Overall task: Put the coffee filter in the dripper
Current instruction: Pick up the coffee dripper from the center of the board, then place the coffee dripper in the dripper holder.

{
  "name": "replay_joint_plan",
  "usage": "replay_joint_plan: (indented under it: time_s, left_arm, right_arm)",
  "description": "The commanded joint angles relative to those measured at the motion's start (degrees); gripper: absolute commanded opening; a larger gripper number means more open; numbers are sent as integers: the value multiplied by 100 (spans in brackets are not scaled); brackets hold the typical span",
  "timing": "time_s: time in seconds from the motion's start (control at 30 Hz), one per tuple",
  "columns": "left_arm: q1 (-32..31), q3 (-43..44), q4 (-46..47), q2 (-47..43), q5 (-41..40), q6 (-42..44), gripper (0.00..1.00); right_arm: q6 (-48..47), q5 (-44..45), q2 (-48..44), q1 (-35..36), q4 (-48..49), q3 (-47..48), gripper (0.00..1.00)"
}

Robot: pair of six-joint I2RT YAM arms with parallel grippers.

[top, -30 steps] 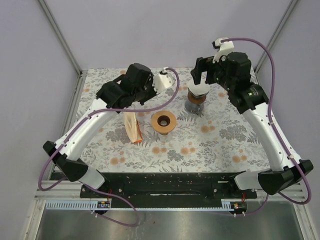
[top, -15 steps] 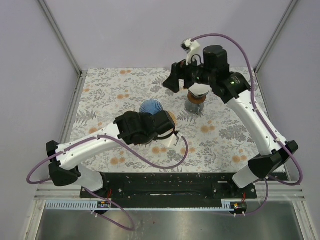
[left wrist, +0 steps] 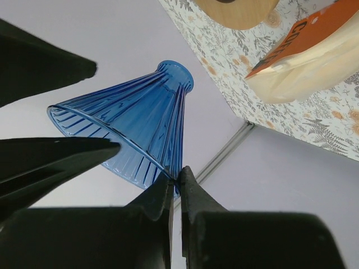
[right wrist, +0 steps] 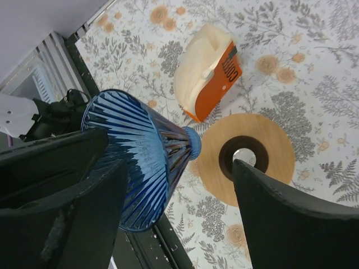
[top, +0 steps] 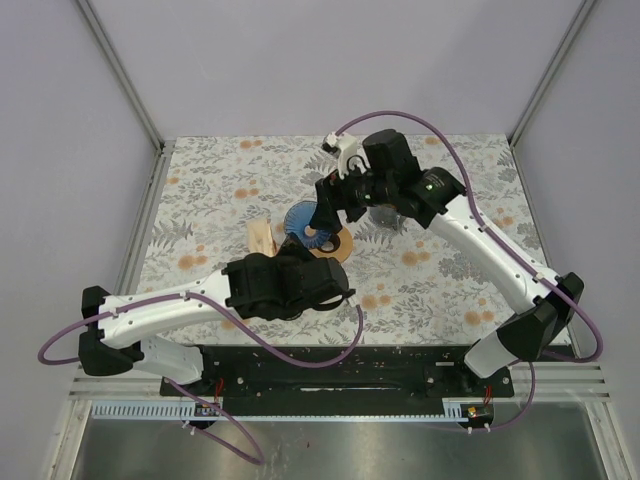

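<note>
The left gripper (left wrist: 179,179) has its fingers pressed together on the wide rim of the blue dripper (left wrist: 134,131). Only the left wrist view shows this pinch; from above the wrist body hides it. The same view shows the ribbed cone held up in the air, narrow neck pointing away from the fingers. The right wrist view shows something else: the right gripper (right wrist: 178,161) has its fingers wide apart with the dripper between them. The wide end sits close against one finger and the other finger stands well clear (no grip on that side, then). The pack of coffee filters (right wrist: 196,67), cream with an orange label, lies on the flowered table (top: 450,280) just beside the wooden ring (right wrist: 269,140). The dripper's neck points toward that ring. The top view sets these out plainly, with pack, dripper and ring in a row from left to right and both arms meeting over them. Whether any single filter is out of the pack cannot be told.
</note>
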Motion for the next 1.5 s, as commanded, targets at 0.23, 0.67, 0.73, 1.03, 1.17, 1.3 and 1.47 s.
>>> replay_joint_plan:
  time_s: [0.23, 0.67, 0.73, 1.03, 1.17, 1.3, 1.47]
  left_arm:
    - [-59, 30, 409, -97, -378, 142, 0]
    - [397, 1934, -328, 34, 1183, -1376, 99]
    - [861, 2654, -715, 131, 1860, -1868, 99]
    - [3498, 3221, -1016, 245, 5314, -3880, 99]
    - [4220, 3177, -822, 579, 6405, -5269, 93]
    - [4765, 2950, -463, 720, 7416, -6333, 84]
    - [5127, 1695, 574, 457, 7542, -7485, 76]
  right_arm:
    - [-33, 859, -18, 244, 215, -161, 19]
    - [-173, 1573, 509, 139, -593, 507, 0]
    - [-173, 1458, 579, 60, -708, 577, 0]
    - [-112, 870, 720, -64, -1068, 472, 0]
    - [-103, 790, 1080, -55, -1419, 682, 0]
    - [-85, 825, 1291, -107, -1438, 798, 0]
    - [-68, 746, 1414, -204, -1367, 710, 0]
